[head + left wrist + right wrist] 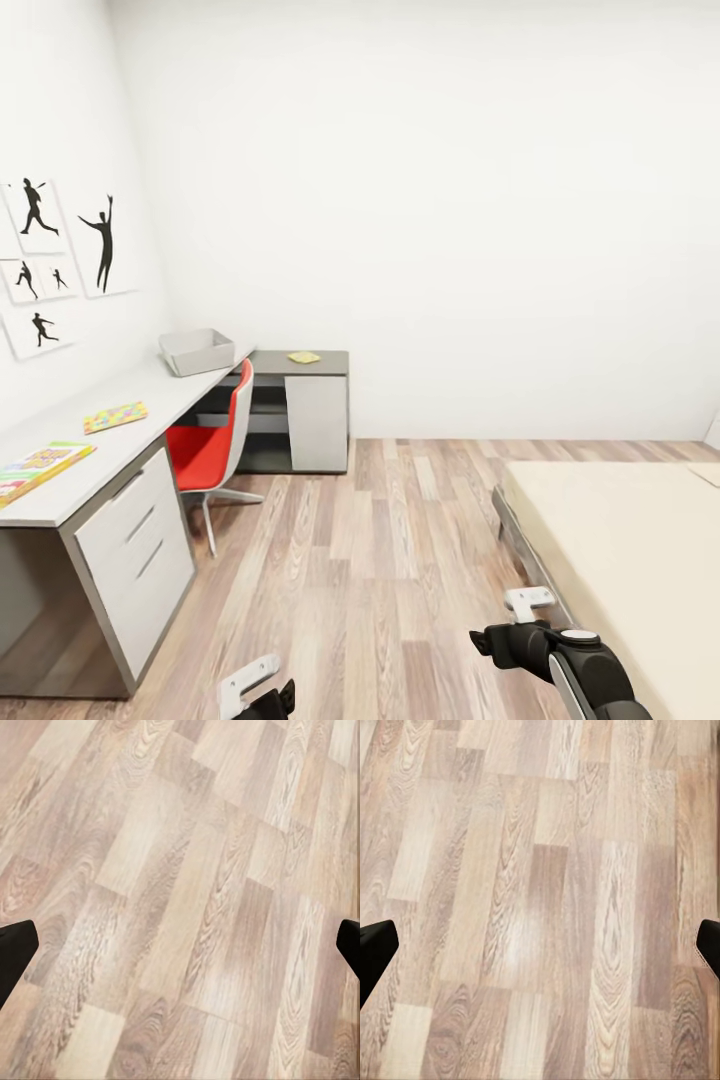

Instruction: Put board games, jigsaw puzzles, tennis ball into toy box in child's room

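Board game long axis along table edge; both claws wide, empty.

A pale grey tabletop with white drawer fronts and dark grey sides is seen. On it, a light grey toy box, a multicoloured jigsaw puzzle in yellow, pink, blue and green, and a yellow-green-red board game are shown. The chair is coloured red and white. Black silhouettes are printed on white wall pictures. The floor is patterned in light wood planks; the bed is beige.
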{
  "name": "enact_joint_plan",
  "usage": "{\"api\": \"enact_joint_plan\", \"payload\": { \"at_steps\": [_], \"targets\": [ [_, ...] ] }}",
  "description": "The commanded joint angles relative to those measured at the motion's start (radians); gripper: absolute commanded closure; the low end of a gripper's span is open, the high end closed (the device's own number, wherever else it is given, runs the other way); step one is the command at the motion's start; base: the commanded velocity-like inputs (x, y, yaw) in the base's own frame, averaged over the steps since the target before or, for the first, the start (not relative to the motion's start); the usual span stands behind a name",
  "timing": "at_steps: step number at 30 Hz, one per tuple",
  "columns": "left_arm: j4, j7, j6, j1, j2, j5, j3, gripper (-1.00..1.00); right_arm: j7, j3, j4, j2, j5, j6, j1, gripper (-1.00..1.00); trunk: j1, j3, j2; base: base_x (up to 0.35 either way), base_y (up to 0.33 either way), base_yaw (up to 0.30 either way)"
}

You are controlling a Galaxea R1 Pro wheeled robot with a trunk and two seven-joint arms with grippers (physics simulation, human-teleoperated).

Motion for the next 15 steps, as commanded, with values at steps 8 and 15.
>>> {"api": "enact_joint_plan", "payload": {
  "at_steps": [8,15],
  "targets": [
    [-0.002,0.008,0.002,0.0,0.0,0.01,-0.001,-1.0,0.002,0.0,-0.001,-0.001,0.001,0.004,-0.001,-1.0,0.0,-0.001,-0.001,0.115,-0.198,0.0],
    [-0.002,0.007,0.002,0.0,0.0,0.01,-0.001,-1.0,0.001,0.0,-0.001,-0.001,0.001,0.004,0.0,-1.0,0.0,-0.001,-0.001,0.041,-0.076,0.0]
  ]
}}
